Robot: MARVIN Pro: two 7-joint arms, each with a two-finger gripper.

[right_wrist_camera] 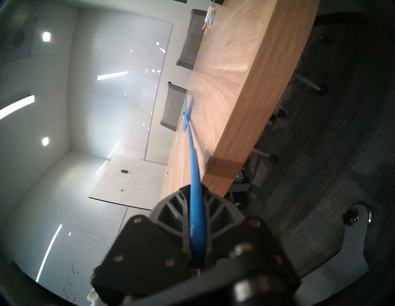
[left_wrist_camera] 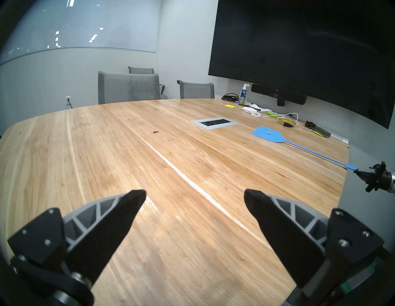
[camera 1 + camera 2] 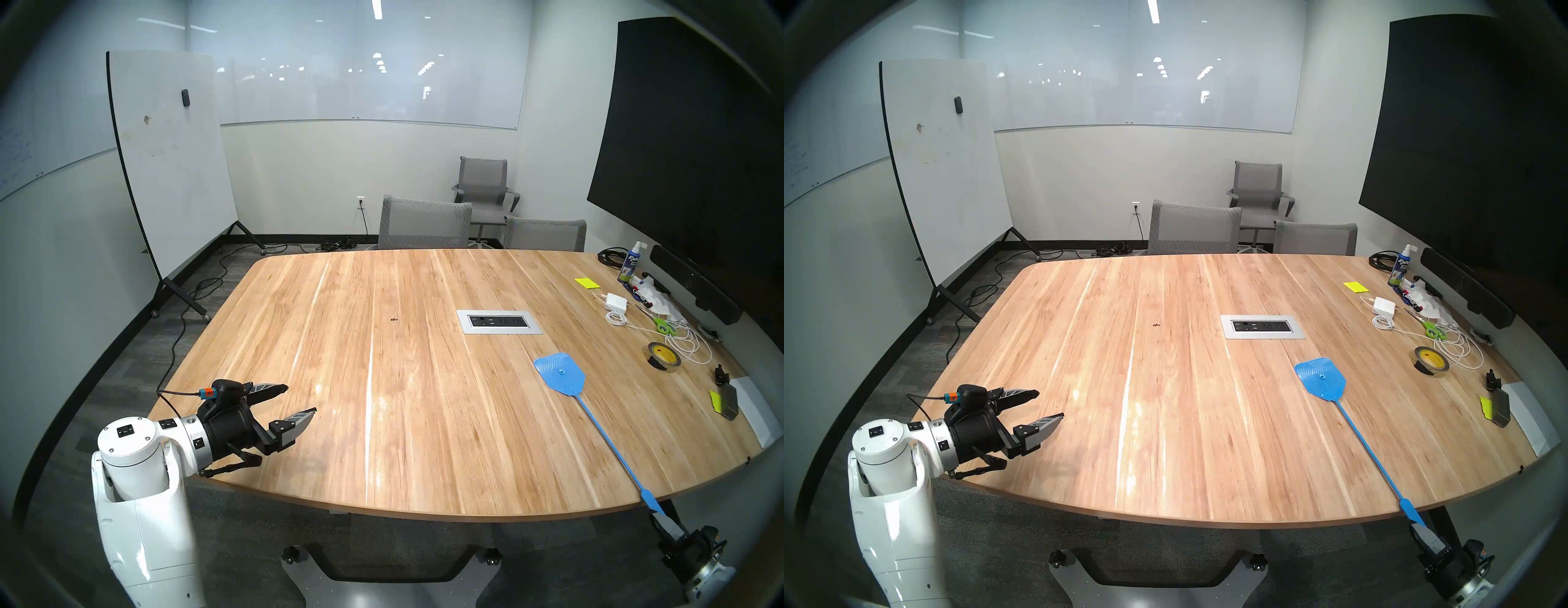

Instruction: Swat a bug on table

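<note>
The bug [image 3: 393, 319] [image 3: 1156, 325] [image 2: 155, 132] is a tiny dark speck near the middle of the light-wood table [image 3: 424, 424] [image 3: 1187, 424] [image 2: 128, 171] [image 1: 235, 85]. A blue fly swatter [image 3: 560, 373] [image 3: 1320, 379] [image 2: 267, 134] [image 1: 195, 171] lies flat to the bug's right, its long handle reaching past the table's near right edge. My right gripper [image 3: 664, 516] [image 3: 1420, 528] [image 2: 359, 171] [image 1: 195, 190] is shut on the handle's end, just off the edge. My left gripper [image 3: 301, 399] [image 3: 1051, 405] [image 2: 195, 196] hovers open and empty over the near left corner.
A silver power-outlet panel [image 3: 499, 322] sits right of the bug. Along the table's right edge lie a tape roll [image 3: 664, 358], green scissors [image 3: 664, 326], a white charger with cable [image 3: 616, 302], a spray bottle [image 3: 630, 262] and yellow notes [image 3: 587, 283]. Grey chairs [image 3: 424, 225] stand at the far side.
</note>
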